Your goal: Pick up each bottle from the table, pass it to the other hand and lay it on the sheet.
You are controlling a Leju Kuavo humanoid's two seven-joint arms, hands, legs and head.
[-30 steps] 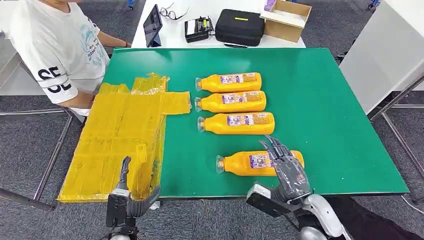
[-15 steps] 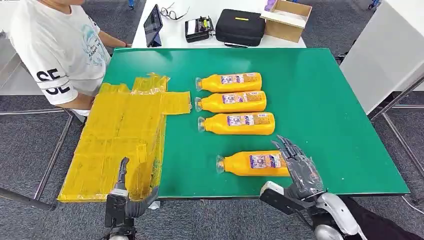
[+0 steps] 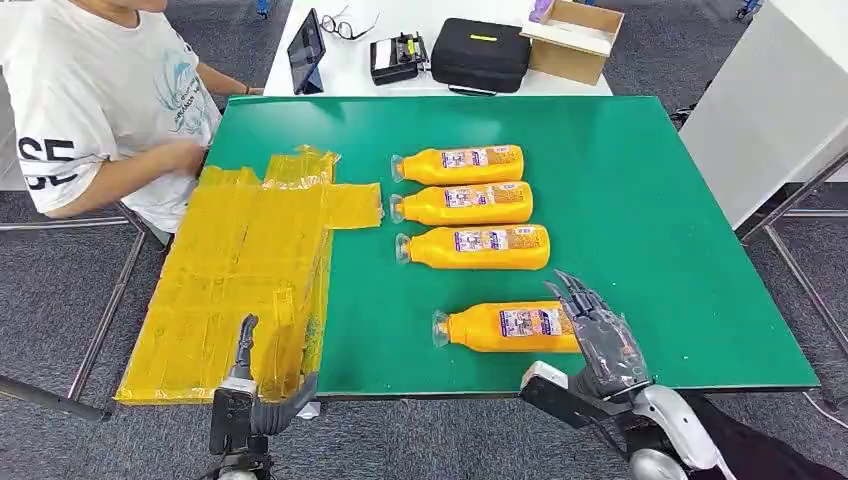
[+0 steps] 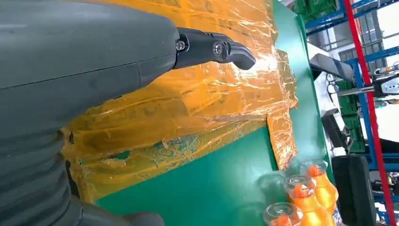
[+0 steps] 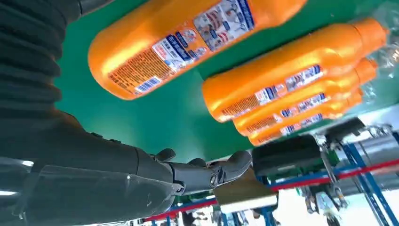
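Several orange bottles lie on their sides on the green table [image 3: 640,200]. The nearest bottle [image 3: 505,327] [image 5: 188,35] lies close to the front edge, cap to the left. My right hand [image 3: 598,338] [image 5: 141,174] hovers at that bottle's base end with fingers spread, holding nothing. Three more bottles [image 3: 470,205] [image 5: 291,94] lie in a row behind it. The yellow crinkled sheet [image 3: 245,265] [image 4: 188,94] covers the table's left part. My left hand [image 3: 252,400] [image 4: 84,70] stays above the front edge by the sheet's near corner, fingers apart and empty.
A person in a white shirt [image 3: 100,100] sits at the table's left, an arm [image 3: 130,175] reaching toward the sheet's far edge. Behind is a white table with a tablet [image 3: 305,50], a black case [image 3: 480,52] and a cardboard box [image 3: 572,38].
My right hand slid right from over the nearest bottle's body to its base end, then held still. The person's arm swung in toward the sheet. My left hand stayed put.
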